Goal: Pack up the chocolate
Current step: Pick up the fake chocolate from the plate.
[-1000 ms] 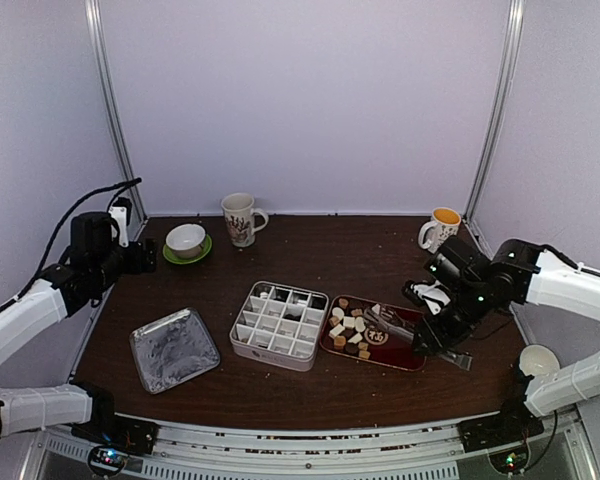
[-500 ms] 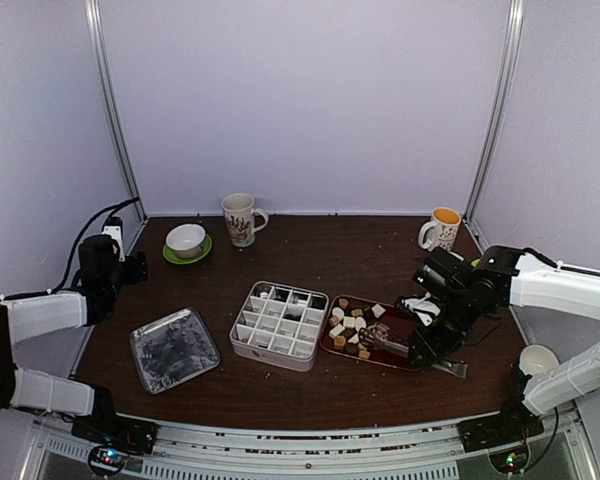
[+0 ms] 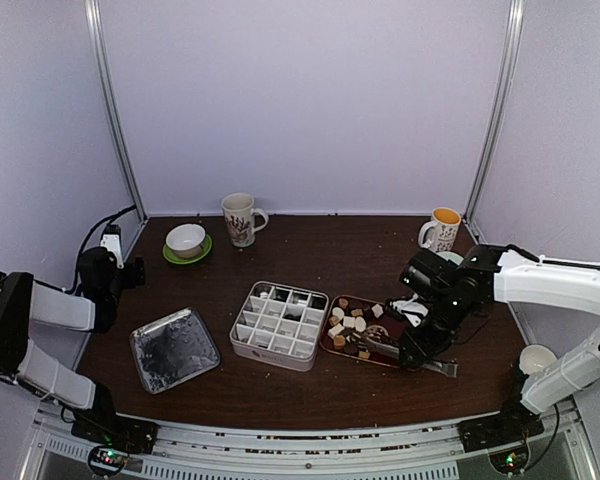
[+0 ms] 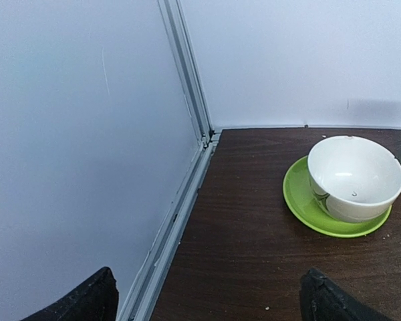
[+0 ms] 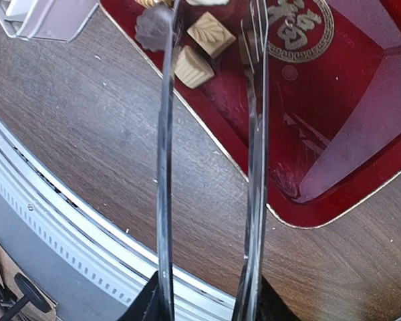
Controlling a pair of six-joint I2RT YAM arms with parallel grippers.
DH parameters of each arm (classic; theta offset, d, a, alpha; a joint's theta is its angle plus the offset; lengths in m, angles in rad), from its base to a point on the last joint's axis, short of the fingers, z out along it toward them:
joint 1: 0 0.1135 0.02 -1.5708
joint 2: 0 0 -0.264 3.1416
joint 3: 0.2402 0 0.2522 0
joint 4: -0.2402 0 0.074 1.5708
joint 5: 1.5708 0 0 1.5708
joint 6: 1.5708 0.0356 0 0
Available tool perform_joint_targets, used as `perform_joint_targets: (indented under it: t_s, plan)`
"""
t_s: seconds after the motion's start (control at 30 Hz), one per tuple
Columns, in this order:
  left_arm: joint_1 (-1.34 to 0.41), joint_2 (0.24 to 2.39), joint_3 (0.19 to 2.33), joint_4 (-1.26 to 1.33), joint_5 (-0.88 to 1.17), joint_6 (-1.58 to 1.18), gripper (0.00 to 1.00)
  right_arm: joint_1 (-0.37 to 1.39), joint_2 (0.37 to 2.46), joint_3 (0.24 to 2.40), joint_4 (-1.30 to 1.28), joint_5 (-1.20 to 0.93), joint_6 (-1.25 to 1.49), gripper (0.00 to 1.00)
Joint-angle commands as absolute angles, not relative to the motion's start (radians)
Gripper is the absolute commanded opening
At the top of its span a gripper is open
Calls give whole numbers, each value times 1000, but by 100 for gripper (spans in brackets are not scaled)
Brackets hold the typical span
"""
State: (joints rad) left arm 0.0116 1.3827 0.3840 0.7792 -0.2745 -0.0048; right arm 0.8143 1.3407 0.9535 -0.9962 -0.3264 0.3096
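Left end effector [image 4: 207,306] stood wide open and empty, its two dark fingertips framing bare counter [image 4: 254,254] beside the side rail. The white bowl [image 4: 353,175] on its green saucer [image 4: 301,200] sat ahead at about two o'clock in the wrist view. Over the last second that arm had dropped from a raised pose and folded back to the nine o'clock edge of the counter, so I judged it out of the packing for now. Further right, the silver lid [image 3: 173,348] lay at seven o'clock, apart from the divided box [image 3: 280,325] near the middle. The box's cells looked mostly unfilled, save a few dark shapes in the far row. Chocolate [image 3: 348,324] remained heaped in the left half of the red tray [image 5: 347,114], which sat just beside the box on its three o'clock side. In the same second the right arm had swung leftward and lower, carrying the tongs [image 5: 164,167] from the tray's middle toward the pieces at its near left corner. That suggested a pick was about to be made, not finished. Right end effector [image 5: 202,306] was partly closed around the tongs, squeezing both metal blades near their handle end. The tips ran out of the wrist view, so whether a piece sat between them could not be told.
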Motion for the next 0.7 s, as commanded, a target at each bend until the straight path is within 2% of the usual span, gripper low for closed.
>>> perform_joint_targets:
  t_s: [0.0, 0.07, 0.37, 0.67]
  plan:
    - [21, 1406, 348, 953, -201, 12, 98, 824, 1358, 1006, -984, -330, 292, 38]
    - [21, 1427, 324, 1032, -182, 25, 98, 827, 1380, 1022, -986, -319, 294, 38]
    - [20, 1424, 327, 1018, -177, 23, 98, 842, 1445, 1079, -974, -262, 313, 30]
    - [20, 1425, 326, 1021, -176, 25, 98, 848, 1367, 1127, -973, -242, 328, 25]
